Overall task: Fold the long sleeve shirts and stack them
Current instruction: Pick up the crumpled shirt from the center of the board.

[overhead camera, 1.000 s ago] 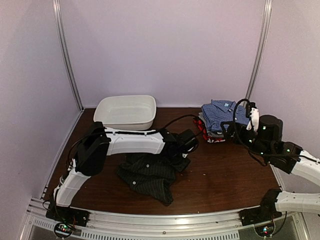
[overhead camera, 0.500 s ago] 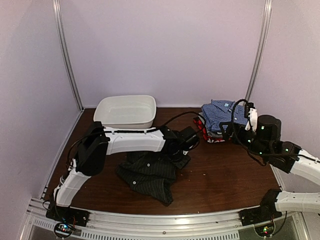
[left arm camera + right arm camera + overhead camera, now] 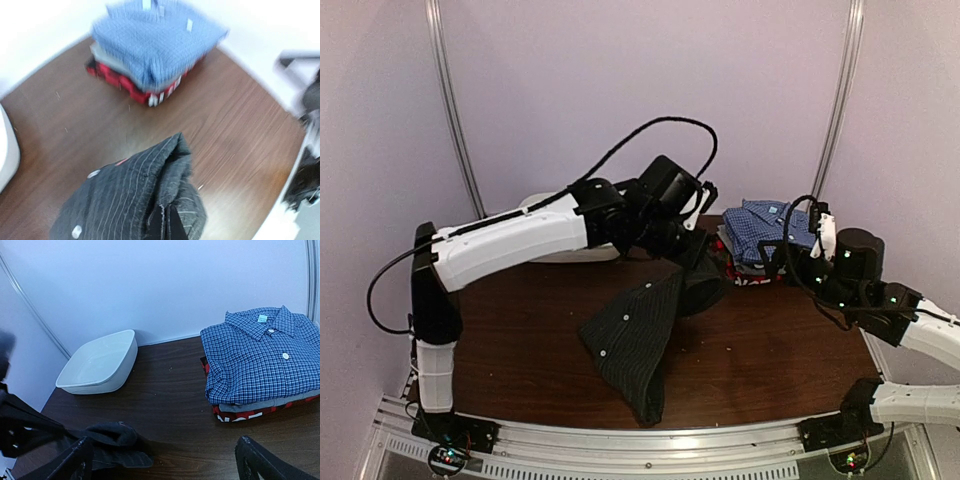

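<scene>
Up over the desk [image 3: 770,350] in the top view, the left hand [image 3: 692,252] is clamped on the black pinstriped shirt [image 3: 635,340]. The cloth hangs below it and the tail seems to drag on the wood near the front rim. My guess is it's held high so the shirt unfurls for folding. The folded stack [image 3: 760,240] sits just right of that hand, and the right hand [image 3: 782,262] waits beside it.

Left wrist view: the hand [image 3: 165,225] is pinched shut on a bunched fold of the shirt [image 3: 130,195]. The stack [image 3: 155,45] is ahead, with bare wood between, so there's room to spread out.

Right wrist view: the right hand [image 3: 164,440] is spread wide and holding nothing. The blue checked shirt [image 3: 260,352] tops the stack ahead-right, and the white tub [image 3: 100,362] is ahead-left.
</scene>
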Robot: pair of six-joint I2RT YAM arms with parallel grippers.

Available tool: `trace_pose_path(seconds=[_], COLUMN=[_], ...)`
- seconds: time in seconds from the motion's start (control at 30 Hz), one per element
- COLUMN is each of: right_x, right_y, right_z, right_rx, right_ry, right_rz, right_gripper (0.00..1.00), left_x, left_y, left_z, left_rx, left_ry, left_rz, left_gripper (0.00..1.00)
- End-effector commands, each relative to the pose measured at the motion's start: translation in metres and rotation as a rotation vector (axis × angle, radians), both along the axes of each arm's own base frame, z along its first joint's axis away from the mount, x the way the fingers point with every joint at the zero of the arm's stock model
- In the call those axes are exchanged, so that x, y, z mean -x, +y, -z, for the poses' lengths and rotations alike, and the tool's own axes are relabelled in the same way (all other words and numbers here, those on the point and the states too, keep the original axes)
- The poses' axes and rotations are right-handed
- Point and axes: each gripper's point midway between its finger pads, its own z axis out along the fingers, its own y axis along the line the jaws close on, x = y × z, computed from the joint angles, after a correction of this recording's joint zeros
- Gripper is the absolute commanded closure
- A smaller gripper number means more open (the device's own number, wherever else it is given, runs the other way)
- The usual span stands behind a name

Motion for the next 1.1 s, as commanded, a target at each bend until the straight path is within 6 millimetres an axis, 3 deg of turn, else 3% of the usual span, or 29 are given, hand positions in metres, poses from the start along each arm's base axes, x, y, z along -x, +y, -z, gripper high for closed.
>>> trace_pose_path(seconds=[0.0, 0.07, 0.13, 0.23, 0.4, 0.47, 0.57, 0.77, 1.07], right_x=[-0.002, -0.001, -0.001, -0.002, -0.003, -0.003, -0.004, -0.002, 0.022], right_y=[0.002, 0.004, 0.006, 0.010, 0.021, 0.028, 0.040, 0.076, 0.167], right_z=[0.001, 0.002, 0.003, 0.007, 0.018, 0.024, 0.037, 0.061, 0.064], right_rx=[-0.010, -0.010, -0.011, -0.009, 0.002, 0.007, 0.016, 0.053, 0.066], right_ry=[-0.006, -0.005, -0.002, 0.009, 0.045, 0.065, 0.109, 0.179, 0.199], right_rz=[-0.010, -0.018, -0.028, -0.042, -0.086, -0.117, -0.170, -0.279, -0.455], right_gripper=[0.00, 0.00, 0.00, 0.00, 0.00, 0.00, 0.04, 0.14, 0.19], left_x=[-0.020, -0.043, -0.068, -0.092, -0.093, -0.089, -0.087, -0.088, -0.082], left_y=[0.029, 0.061, 0.097, 0.143, 0.188, 0.192, 0.191, 0.186, 0.173], left_z=[-0.091, -0.086, -0.063, 0.003, 0.112, 0.132, 0.136, 0.120, 0.071], left_rx=[0.246, 0.277, 0.287, 0.252, 0.108, 0.081, 0.086, 0.120, 0.231], left_ry=[-0.080, -0.055, 0.023, 0.160, 0.327, 0.358, 0.361, 0.348, 0.325], left_rz=[-0.138, -0.225, -0.305, -0.393, -0.453, -0.450, -0.439, -0.411, -0.331], left_gripper=[1.00, 1.00, 1.00, 1.00, 1.00, 1.00, 1.00, 1.00, 1.00])
